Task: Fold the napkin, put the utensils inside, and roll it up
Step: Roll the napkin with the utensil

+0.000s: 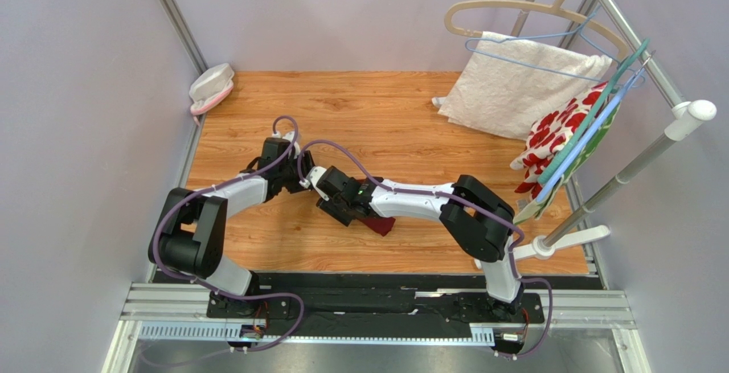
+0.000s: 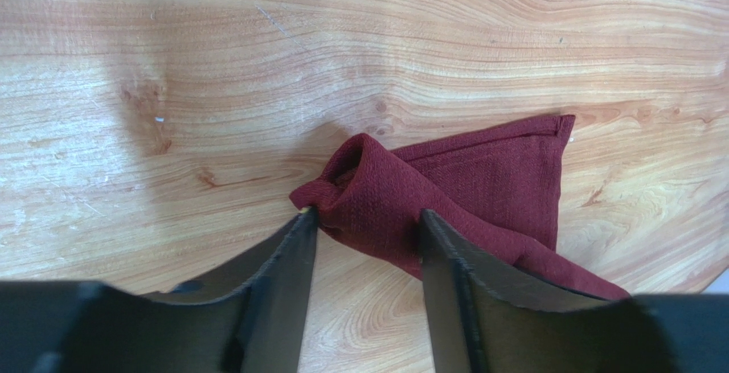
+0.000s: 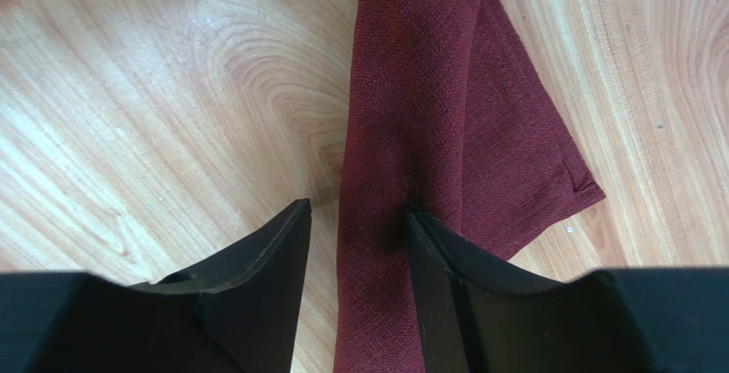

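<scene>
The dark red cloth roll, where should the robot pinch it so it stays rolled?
Probably the thick rolled part of the dark red fabric napkin, from straight above, pinching its two long sides. It lies flat on the wooden table like a tube, so squeezing across it should keep it wound. The thin corner flap would likely just unwrap.
</scene>
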You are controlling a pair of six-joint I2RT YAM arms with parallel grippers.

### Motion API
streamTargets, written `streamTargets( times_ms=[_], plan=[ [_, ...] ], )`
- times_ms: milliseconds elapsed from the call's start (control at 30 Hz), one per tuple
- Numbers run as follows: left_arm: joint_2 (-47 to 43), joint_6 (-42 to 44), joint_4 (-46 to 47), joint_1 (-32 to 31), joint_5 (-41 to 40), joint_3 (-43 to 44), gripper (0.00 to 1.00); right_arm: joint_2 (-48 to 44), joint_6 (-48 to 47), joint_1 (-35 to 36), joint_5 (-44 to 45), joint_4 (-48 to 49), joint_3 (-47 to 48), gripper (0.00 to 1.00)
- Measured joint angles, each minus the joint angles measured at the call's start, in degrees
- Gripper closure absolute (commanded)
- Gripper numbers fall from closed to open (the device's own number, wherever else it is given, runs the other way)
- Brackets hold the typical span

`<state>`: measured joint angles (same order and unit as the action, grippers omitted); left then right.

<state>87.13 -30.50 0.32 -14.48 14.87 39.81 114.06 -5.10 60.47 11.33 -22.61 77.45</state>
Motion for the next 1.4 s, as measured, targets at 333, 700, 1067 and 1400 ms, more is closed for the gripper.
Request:
streamTargets(
  times_ms=[333,700,1067,1400],
  plan=[
    [-6.2,-0.1,-2.8,0.0,-3.0,0.0,0.33,0.5,1.5,-5.4,-8.8,-0.5,1.2,0.80],
    [-14.1,0.0,-4.0,0.0,-6.5,-2.3,0.33,1.9,8.7,-14.1,-35.1,0.3,1.8,0.81],
    [-12.0,-0.1,-4.0,0.0,-6.4,-4.3,0.33,7.5,16.2,-20.0,-55.9,3.2,2.5,0.82],
    [-6.8,-1.3,-0.5,0.0,-3.7,-4.7,0.34,10.4,20.4,-22.3,-63.4,5.5,2.7,0.82]
  ],
)
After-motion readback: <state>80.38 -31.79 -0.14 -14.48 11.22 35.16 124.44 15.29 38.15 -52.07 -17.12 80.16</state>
